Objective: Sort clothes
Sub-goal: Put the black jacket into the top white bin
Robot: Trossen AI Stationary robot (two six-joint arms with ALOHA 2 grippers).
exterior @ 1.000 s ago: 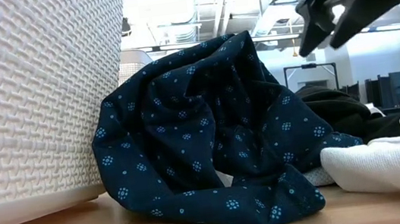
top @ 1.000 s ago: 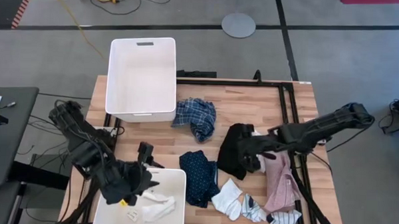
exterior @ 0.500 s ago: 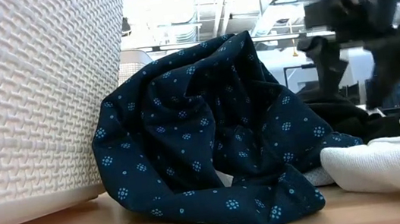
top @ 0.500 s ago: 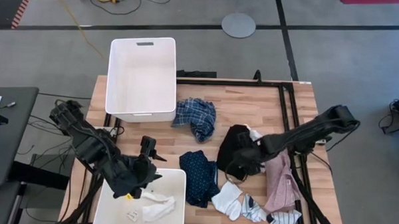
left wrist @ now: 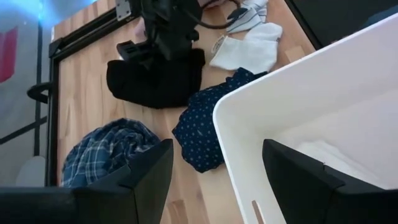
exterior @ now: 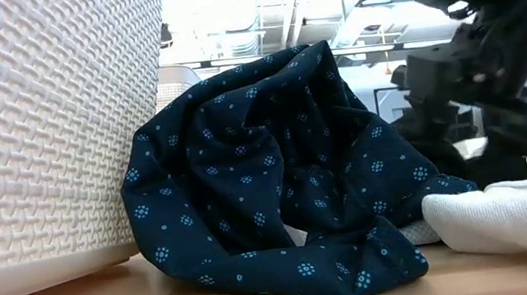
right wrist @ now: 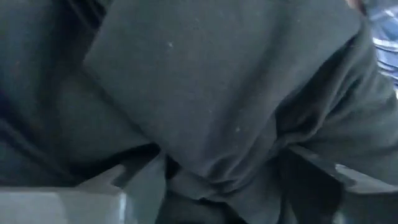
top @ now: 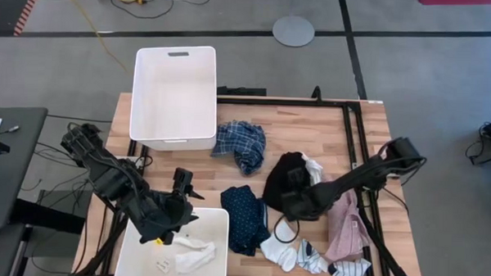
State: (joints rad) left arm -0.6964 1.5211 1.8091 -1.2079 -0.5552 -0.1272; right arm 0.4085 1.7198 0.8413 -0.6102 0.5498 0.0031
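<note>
The black piece [top: 278, 178] lies crumpled on the table right of centre. My right gripper [top: 294, 204] [right wrist: 221, 190] is down on it, open, with black cloth between its fingers; it also shows in the low view [exterior: 471, 112]. Around it lie the navy dotted piece [top: 244, 216] [exterior: 276, 166], the blue plaid shirt [top: 239, 144], the pink shirt [top: 345, 225], white socks [top: 279, 244] and a striped sock [top: 311, 257]. My left gripper [top: 175, 224] [left wrist: 214, 186] hangs open and empty over the near bin's far left corner. My right gripper has its open fingers [right wrist: 124, 193] set into the black piece near its near edge. A bunched fold [right wrist: 217, 168] stands between them. The fingers slant down from above and from the table's right. The black piece lies on the table.
A white bin [top: 213, 235] at the near left holds a white sock [top: 194, 252]. A second white bin [top: 174, 94] stands at the far left. A black metal frame [top: 352, 125] runs across the table's right part. The near bin's wall [exterior: 39, 125] fills the low view's left.
My right gripper has come down from above the table onto the black piece, moving a little toward the table's left and near edge and tipping more steeply downward as it went. The black piece has shifted a little to the left; the other clothes have kept their places.
</note>
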